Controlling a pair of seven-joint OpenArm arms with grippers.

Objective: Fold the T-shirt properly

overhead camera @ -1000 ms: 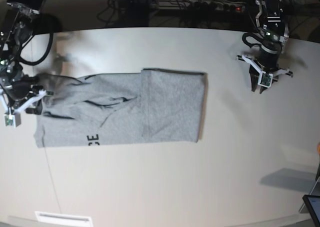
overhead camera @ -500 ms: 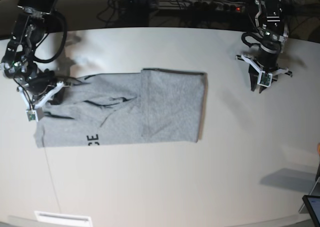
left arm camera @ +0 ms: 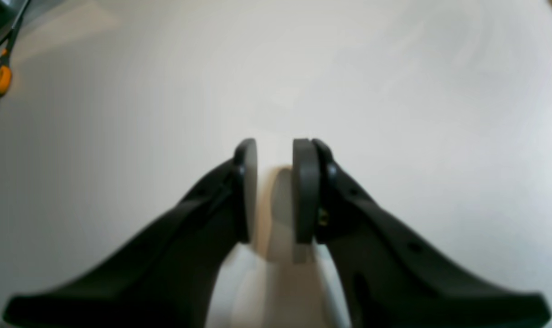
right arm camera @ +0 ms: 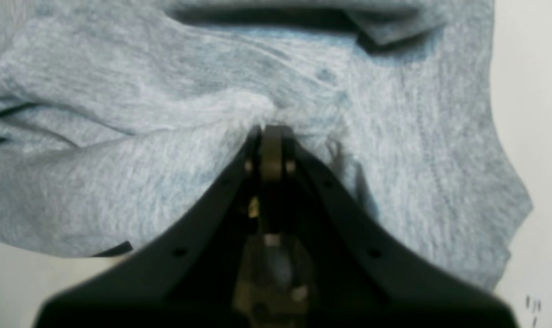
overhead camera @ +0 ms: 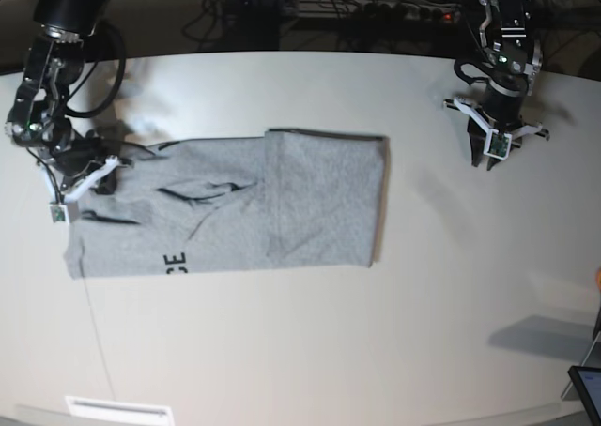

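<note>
— Where does the T-shirt (overhead camera: 235, 205) lie?

— Flat on the pale worktop (overhead camera: 310, 342), toward the base view's left half, folded into a long rectangle. Black letters show near its lower left edge (only "CE" can be read). A doubled panel covers its right part.

— What does the right wrist view add?

— The knit itself: heather-grey, faintly fuzzy, rumpled into soft ridges, with a dark gap under a lifted fold near the top. The right pincer (right arm camera: 272, 132) has its tips pressed together on a small pucker of that cloth, pinching it. In the base view this pincer (overhead camera: 83, 184) is only a small shape at the shirt's left end.

— And the left one?

— The left pincer (left arm camera: 276, 191) hangs over bare worktop, well apart from the shirt. Its two rounded grey pads (left arm camera: 305, 191) stand slightly spread with a narrow gap, and nothing is between them. An orange-handled tool (left arm camera: 0, 79) shows at that view's left edge, of which the base view shows only a bit of orange at its right edge.
</note>
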